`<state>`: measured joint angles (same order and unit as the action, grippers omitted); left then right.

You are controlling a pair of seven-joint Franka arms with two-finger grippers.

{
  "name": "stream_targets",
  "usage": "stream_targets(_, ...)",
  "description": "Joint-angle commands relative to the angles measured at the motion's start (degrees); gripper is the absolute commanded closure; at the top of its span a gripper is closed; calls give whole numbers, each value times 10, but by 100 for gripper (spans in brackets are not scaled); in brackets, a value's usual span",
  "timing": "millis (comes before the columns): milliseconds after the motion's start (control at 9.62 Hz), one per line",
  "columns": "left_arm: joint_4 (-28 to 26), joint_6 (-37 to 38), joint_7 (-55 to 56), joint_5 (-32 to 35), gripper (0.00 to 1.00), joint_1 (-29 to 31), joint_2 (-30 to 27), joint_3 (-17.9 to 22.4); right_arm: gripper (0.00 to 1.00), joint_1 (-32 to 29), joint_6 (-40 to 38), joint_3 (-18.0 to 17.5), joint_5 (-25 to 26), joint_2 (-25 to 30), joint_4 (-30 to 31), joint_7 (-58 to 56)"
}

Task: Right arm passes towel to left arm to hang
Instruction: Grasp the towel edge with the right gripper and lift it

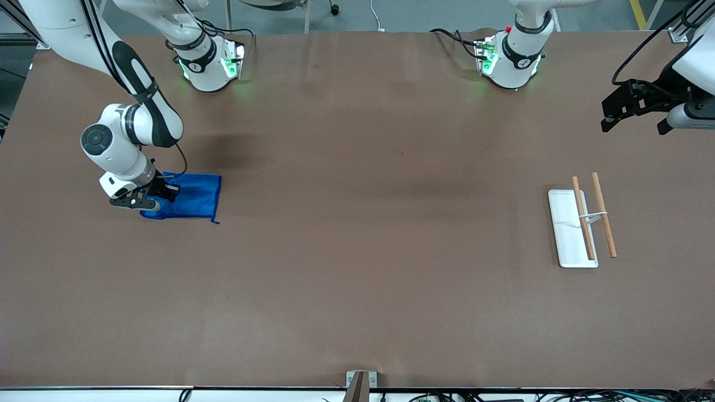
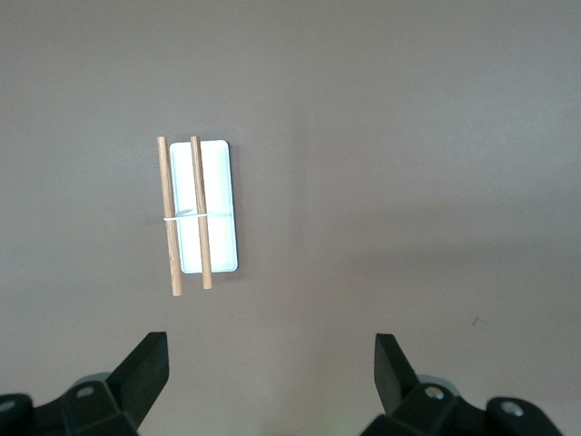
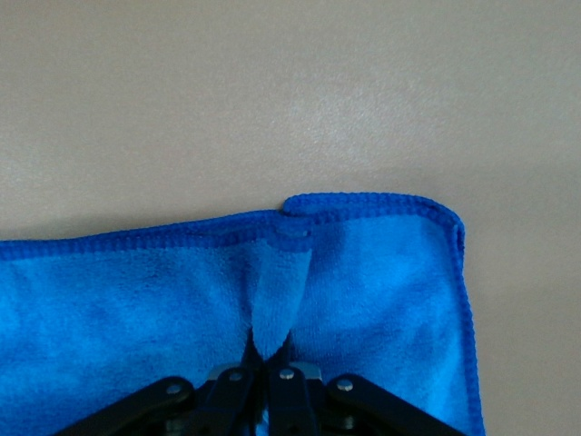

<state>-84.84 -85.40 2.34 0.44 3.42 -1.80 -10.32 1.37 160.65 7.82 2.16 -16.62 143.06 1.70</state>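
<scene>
Front view: right gripper pinches the towel on the bench; left gripper waits spread; handover and hanging remain.

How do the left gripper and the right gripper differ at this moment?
The right gripper is shut on the towel, pinching a fold at table level; the left gripper is open, holding nothing. The right is over the towel; the left waits above bare table near the rack. Both are black, two-fingered.
</scene>
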Motion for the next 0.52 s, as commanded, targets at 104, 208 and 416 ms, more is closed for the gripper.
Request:
stream_targets(104,-2,7,-8,3,0,-1,11,-2,100,0,-212,-34,1,84,-71,39)
stream_targets(208,-2,7,-8,3,0,-2,11,-2,100,0,-287,-54,0,99,-122,51)
stream_targets(416,-2,7,-9,-3,0,-1,11,-4,100,5,-415,-93,0,98,-231,107)
